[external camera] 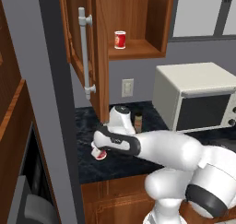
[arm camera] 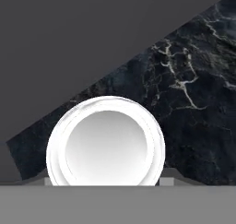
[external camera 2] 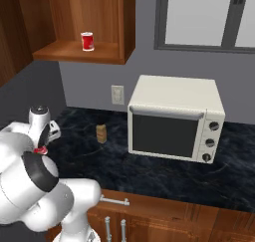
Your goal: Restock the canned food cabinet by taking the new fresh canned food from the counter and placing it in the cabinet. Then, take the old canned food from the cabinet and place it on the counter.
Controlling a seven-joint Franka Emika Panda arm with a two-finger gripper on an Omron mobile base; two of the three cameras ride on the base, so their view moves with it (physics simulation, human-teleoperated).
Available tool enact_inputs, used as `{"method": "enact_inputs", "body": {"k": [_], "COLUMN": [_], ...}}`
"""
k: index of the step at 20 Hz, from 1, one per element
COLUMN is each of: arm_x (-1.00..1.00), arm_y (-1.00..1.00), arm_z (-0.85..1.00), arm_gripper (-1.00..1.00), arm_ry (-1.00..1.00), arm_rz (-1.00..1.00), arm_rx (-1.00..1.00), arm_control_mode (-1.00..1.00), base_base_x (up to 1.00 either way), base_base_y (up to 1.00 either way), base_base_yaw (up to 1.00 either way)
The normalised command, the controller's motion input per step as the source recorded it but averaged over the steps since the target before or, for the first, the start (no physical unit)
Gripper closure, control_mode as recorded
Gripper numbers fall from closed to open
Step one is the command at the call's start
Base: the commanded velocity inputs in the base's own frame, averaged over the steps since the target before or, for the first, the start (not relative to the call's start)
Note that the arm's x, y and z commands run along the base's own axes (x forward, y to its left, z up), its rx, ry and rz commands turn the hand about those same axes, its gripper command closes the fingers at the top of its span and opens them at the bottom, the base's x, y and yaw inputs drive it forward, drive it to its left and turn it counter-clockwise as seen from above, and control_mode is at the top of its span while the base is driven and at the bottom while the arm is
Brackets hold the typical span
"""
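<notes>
Gripper (external camera: 98,152) is low over the counter (external camera: 115,165), at its left end below the open cabinet door (external camera: 80,43). In the hand view a can's white circular top (arm camera: 105,142) sits right at the fingertips, centred between them; finger tips (arm camera: 169,177) are just visible either side of it. Looks like the jaws are closed around the can, but actual contact can't be confirmed from these frames. In the left base view the can on the counter (external camera: 100,155) shows red with a white end, poking out just under the hand. The right base view shows a sliver of the same red can (external camera 2: 41,150) below the wrist.

Relative to the gripper: the cabinet (external camera: 138,29) is up and to the right, door swung open with silver bar handle (external camera: 85,57) facing out. A second red can (external camera: 120,39) stands upright on the cabinet shelf, near the front edge, well apart from the gripper.

Further right on the counter: a small brown box (external camera: 137,122) near the wall, then a white toaster oven (external camera: 196,96). Wall outlet (external camera: 127,87) is above the box.
</notes>
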Motion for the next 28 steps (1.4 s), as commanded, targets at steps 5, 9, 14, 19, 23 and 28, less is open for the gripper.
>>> {"method": "enact_inputs", "body": {"k": [5,9,14,19,23,28], "arm_x": [-0.98,-1.0,-0.93,-0.73,-0.48,-0.19], "arm_y": [-0.69,-0.67,-0.47,-0.34,-0.31,-0.09], "arm_z": [0.8,0.99,1.0,1.0,1.0,1.0], "arm_gripper": [1.0,1.0,1.0,1.0,1.0,1.0], "arm_ry": [-0.24,-0.22,-0.22,-0.18,-0.07,0.0], "arm_rz": [-0.06,-0.09,-0.15,-0.24,-0.24,-0.17], "arm_rx": [0.05,0.1,0.07,0.05,0.06,0.09], "arm_control_mode": [-1.0,-1.0,-1.0,-1.0,-1.0,-1.0], "base_base_x": [0.0,0.0,0.0,0.0,0.0,0.0], "base_base_y": [0.0,0.0,0.0,0.0,0.0,0.0], "base_base_yaw": [0.0,0.0,0.0,0.0,0.0,0.0]}}
